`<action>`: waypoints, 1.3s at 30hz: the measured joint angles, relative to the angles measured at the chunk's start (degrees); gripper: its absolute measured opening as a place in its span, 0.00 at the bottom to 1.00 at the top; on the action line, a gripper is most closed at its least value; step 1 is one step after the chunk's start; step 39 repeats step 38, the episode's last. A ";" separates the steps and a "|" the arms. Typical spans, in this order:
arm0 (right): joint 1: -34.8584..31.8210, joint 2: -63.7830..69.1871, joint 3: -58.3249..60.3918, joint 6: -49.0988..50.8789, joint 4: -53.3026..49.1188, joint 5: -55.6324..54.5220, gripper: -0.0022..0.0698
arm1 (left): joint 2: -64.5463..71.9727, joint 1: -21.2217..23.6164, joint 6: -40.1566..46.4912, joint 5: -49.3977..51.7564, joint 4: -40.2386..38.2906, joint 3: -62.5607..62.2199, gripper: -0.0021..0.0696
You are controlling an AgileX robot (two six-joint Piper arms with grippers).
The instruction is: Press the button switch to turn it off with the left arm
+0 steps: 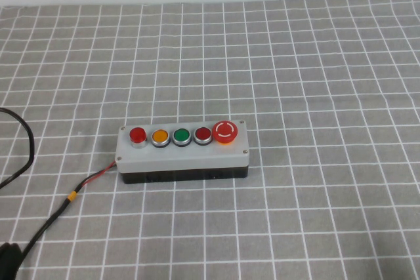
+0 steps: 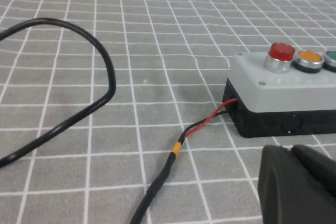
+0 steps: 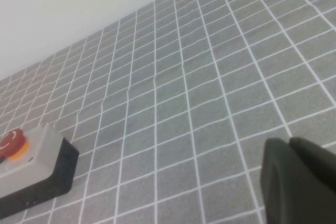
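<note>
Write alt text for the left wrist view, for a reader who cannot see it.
A grey button box sits on a grey checked cloth, its bright red button switch nearest, then orange and green buttons. A red-and-black wire leaves the box; the left gripper shows, apart from it.

The cloth (image 1: 315, 63) is grey, crossed by thin white lines into a grid of squares. On it sits a box (image 1: 184, 154) with a pale grey top and a black base. Its buttons run left to right: the bright red button switch (image 1: 138, 135) in a silvery collar, orange (image 1: 160, 138), green (image 1: 181, 137), a darker red (image 1: 202, 136), then a large red knob (image 1: 224, 131) with white arrows on an orange-yellow base. A red wire (image 1: 98, 176) leaves the box's left end into a black cable (image 1: 49, 224) banded yellow. The left gripper (image 2: 296, 187) and the right gripper (image 3: 299, 182) are black.
</note>
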 joint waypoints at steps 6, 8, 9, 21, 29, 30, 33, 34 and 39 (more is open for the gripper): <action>0.00 0.00 0.00 0.00 0.00 0.00 0.01 | -0.73 0.10 -0.08 5.54 -0.36 0.00 0.02; 0.00 0.00 0.00 0.00 0.00 0.00 0.01 | -0.73 0.10 -0.08 6.93 -0.49 0.09 0.02; 0.00 0.00 0.00 0.00 0.00 0.00 0.01 | -0.73 0.10 -0.08 7.05 -0.61 0.09 0.02; 0.00 0.00 0.00 0.00 0.00 0.00 0.01 | -0.73 0.10 -0.22 7.05 -0.82 0.09 0.02; 0.00 0.00 0.00 0.00 0.00 0.00 0.01 | -0.73 0.10 -0.22 7.05 -1.14 0.09 0.02; 0.00 0.00 0.00 0.00 0.00 0.00 0.01 | -0.73 0.10 -0.22 7.05 -0.82 0.09 0.02; 0.00 0.00 0.00 0.00 0.00 0.00 0.01 | -0.73 0.10 -0.22 7.05 -0.82 0.09 0.02; 0.00 0.00 0.00 0.00 0.00 0.00 0.01 | -0.73 0.10 -0.22 7.05 -0.82 0.09 0.02; 0.00 0.00 0.00 0.00 0.00 0.00 0.01 | -0.73 0.10 -0.22 7.15 -0.82 0.09 0.02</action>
